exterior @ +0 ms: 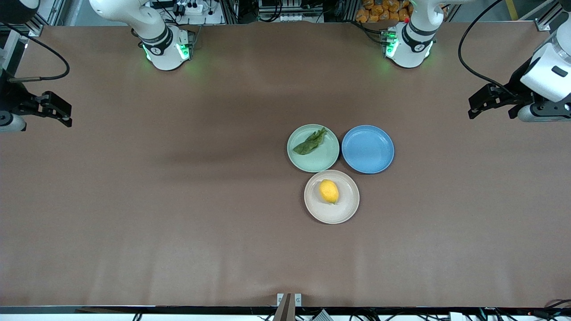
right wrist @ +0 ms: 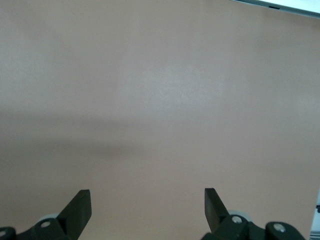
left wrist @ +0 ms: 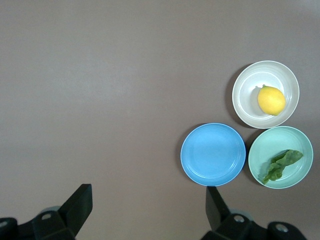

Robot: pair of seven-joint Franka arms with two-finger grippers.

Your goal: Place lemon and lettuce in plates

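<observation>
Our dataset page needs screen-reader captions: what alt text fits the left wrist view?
Three round plates touch in a cluster on a brown table: a cream plate holding a lemon, a mint plate holding a lettuce leaf, and an empty blue plate. The open left pincer frames the bottom edge.

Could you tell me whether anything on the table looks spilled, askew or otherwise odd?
Nothing stands out. The lettuce lies in the green plate, the lemon in the cream plate, the blue plate bare beside them.
</observation>
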